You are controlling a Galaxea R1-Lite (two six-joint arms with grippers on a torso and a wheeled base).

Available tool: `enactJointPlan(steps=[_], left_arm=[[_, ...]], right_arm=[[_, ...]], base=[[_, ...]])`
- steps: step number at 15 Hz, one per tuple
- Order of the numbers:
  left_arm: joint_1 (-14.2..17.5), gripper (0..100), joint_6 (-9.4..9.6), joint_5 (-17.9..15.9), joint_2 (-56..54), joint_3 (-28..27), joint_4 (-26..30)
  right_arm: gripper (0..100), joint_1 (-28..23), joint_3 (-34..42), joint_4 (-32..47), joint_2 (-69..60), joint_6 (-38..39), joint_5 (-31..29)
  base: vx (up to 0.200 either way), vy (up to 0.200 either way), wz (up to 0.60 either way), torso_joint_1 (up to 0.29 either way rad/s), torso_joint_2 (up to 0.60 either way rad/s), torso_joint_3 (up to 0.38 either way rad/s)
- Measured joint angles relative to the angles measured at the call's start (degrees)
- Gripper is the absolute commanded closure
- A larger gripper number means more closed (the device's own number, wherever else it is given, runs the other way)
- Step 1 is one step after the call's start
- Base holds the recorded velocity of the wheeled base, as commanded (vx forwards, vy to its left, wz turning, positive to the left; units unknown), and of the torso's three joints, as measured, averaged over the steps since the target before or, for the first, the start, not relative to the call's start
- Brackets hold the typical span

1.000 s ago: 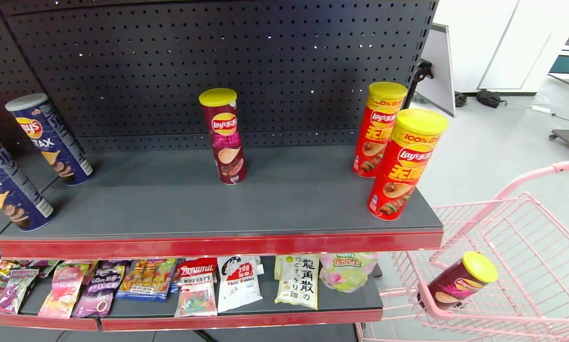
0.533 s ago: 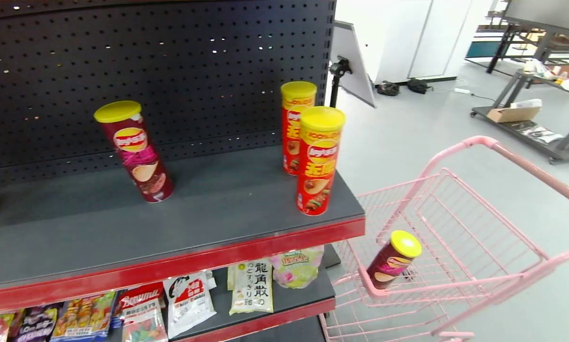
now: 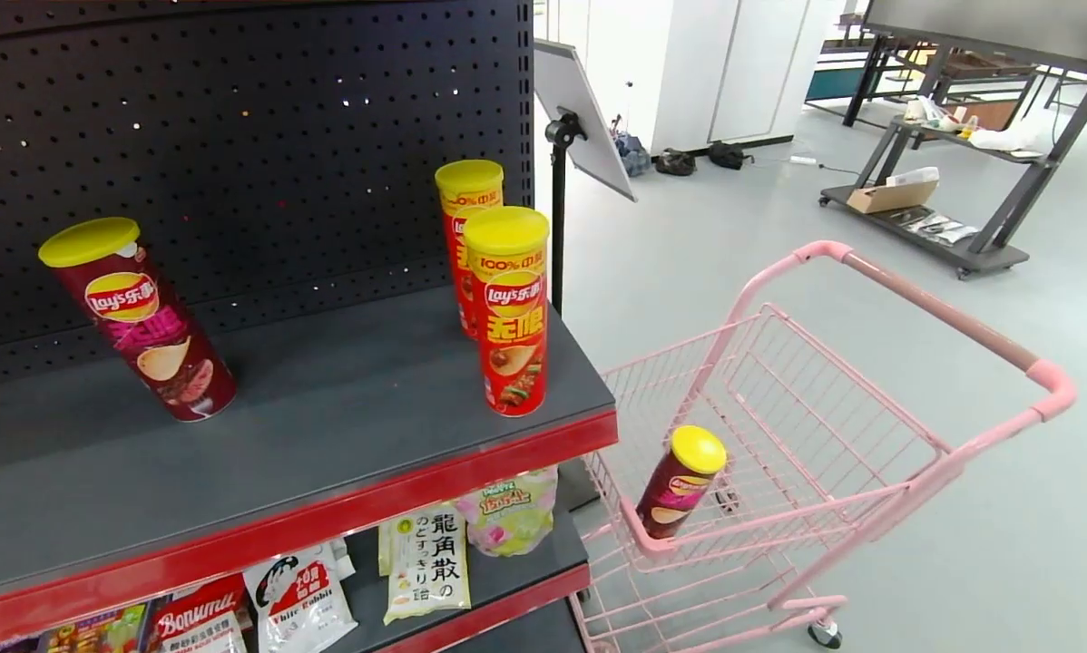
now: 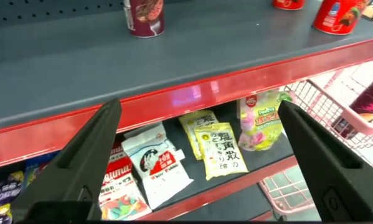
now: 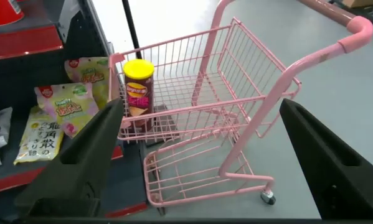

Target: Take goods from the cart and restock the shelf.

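Facing pink wire cart [image 3: 938,313], right | maroon cardboard crisp tube with yellow lid [image 3: 682,481] stands in its shelf-side corner, likely propped by mesh | left gripper [image 4: 198,109], right gripper [image 5: 200,106] both spread, empty, free to grasp | red-edged grey shelf [image 3: 326,426], left.

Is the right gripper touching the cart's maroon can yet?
Apart. Right wrist view: the maroon can sits in the cart, well beyond the open right gripper.

We see a pink wire cart [image 3: 938,308] just beside the right end of the grey shelf [image 3: 326,426]. One maroon chip can [image 3: 680,485] with a yellow lid stands in the basket corner nearest the shelf. On the shelf a second maroon can [image 3: 140,322] stands upright, and so do a front red can [image 3: 507,313] and a rear red can [image 3: 464,195].
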Motion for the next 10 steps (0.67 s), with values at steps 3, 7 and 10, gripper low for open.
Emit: enactJointPlan(steps=[3, 7, 10], left_arm=[[0.0, 0, -0.01, 0.0, 0.0, 0.0, 0.0], [0.0, 0, -0.01, 0.0, 0.0, 0.0, 0.0], [0.0, 0, -0.06, 0.0, 0.0, 0.0, 0.0]], right_arm=[[0, 0.0, 0.0, 0.0, 0.0, 0.0, 0.0], [0, -0.1, 0.0, 0.0, 0.0, 0.0, 0.0], [0, 0.0, 0.0, 0.0, 0.0, 0.0, 0.0]], base=[[-0.200, 0.000, 0.00, 0.001, 0.01, 0.001], [-0.150, 0.000, 0.00, -0.002, 0.00, 0.003], [0.000, 0.000, 0.00, 0.000, 0.00, 0.000]])
